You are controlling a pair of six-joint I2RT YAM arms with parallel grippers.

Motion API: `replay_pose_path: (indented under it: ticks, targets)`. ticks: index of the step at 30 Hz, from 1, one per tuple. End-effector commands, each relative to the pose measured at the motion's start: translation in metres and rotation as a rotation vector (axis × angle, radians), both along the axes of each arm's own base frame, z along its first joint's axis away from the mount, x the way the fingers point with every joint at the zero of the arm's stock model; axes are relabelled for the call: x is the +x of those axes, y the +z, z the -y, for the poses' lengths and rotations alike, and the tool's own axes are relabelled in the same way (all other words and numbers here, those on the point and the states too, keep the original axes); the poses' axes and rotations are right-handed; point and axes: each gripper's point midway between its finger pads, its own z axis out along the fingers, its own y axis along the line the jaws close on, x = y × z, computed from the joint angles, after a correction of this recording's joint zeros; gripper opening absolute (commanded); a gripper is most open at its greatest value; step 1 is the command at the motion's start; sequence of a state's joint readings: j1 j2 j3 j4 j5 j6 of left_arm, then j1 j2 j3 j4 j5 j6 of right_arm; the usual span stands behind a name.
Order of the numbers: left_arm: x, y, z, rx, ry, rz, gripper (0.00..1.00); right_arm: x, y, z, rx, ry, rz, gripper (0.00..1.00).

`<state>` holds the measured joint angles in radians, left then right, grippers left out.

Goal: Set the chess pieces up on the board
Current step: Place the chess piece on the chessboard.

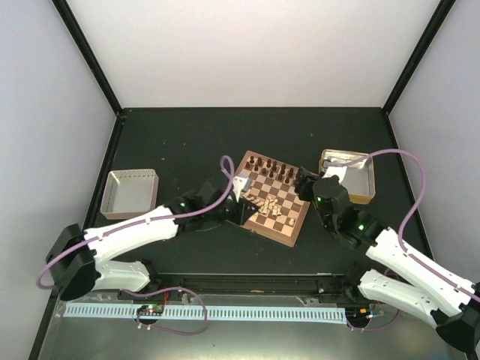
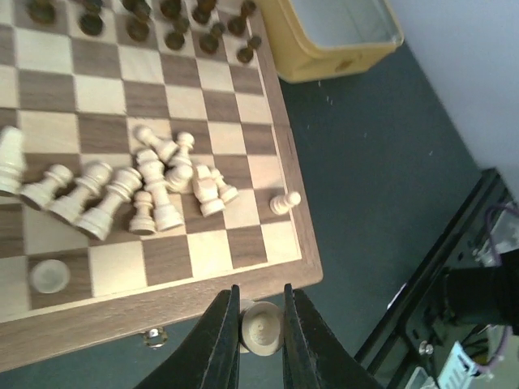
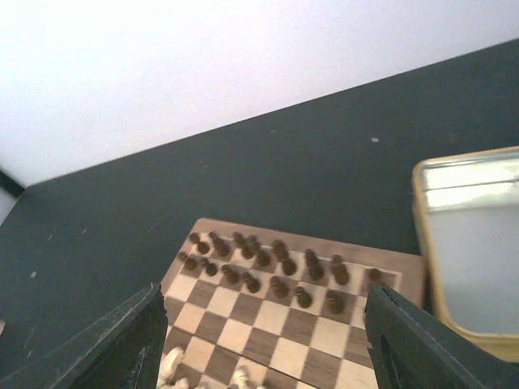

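The chessboard (image 1: 293, 228) lies tilted on the dark table. Dark brown pieces (image 1: 271, 167) stand in two rows on its far side; they also show in the right wrist view (image 3: 280, 277). Several cream pieces (image 2: 150, 188) lie toppled in a heap near the board's near edge, one pawn (image 2: 285, 202) apart and one piece standing (image 2: 49, 275). My left gripper (image 2: 261, 340) is shut on a cream piece (image 2: 263, 327), held just off the board's (image 2: 122, 312) edge. My right gripper (image 3: 268, 356) is open and empty above the board's (image 3: 405, 271) right side.
A yellow-rimmed metal tray (image 1: 367, 182) sits right of the board, seen too in the left wrist view (image 2: 340, 57) and the right wrist view (image 3: 474, 243). A grey tray (image 1: 131, 193) sits at the left. A metal rail (image 1: 225, 311) runs along the near edge.
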<state>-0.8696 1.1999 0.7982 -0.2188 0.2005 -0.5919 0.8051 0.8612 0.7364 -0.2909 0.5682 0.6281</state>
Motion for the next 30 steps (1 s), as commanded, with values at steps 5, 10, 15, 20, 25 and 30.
replay_pose_path:
  ticks: [5, 10, 15, 20, 25, 30]
  targets:
    - [-0.013, -0.014, 0.074, 0.024, -0.069, 0.122, 0.08, -0.012, 0.005, 0.052, 0.108, -0.241, 0.028, 0.68]
    - [-0.025, -0.031, 0.117, 0.076, -0.154, 0.164, 0.08, -0.013, 0.001, 0.052, 0.101, -0.239, 0.018, 0.69]
    - [-0.028, -0.052, 0.142, 0.141, -0.191, 0.180, 0.08, -0.014, -0.001, 0.061, 0.075, -0.277, 0.013, 0.69]
    - [-0.029, -0.069, 0.145, 0.184, -0.175, 0.182, 0.08, -0.017, -0.002, 0.068, 0.058, -0.298, 0.017, 0.69]
    - [-0.022, -0.087, 0.137, 0.225, -0.102, 0.174, 0.08, -0.019, 0.001, 0.078, 0.043, -0.343, 0.038, 0.70]
    - [-0.015, -0.092, 0.134, 0.251, -0.055, 0.169, 0.08, -0.024, 0.005, 0.096, 0.012, -0.428, 0.042, 0.70]
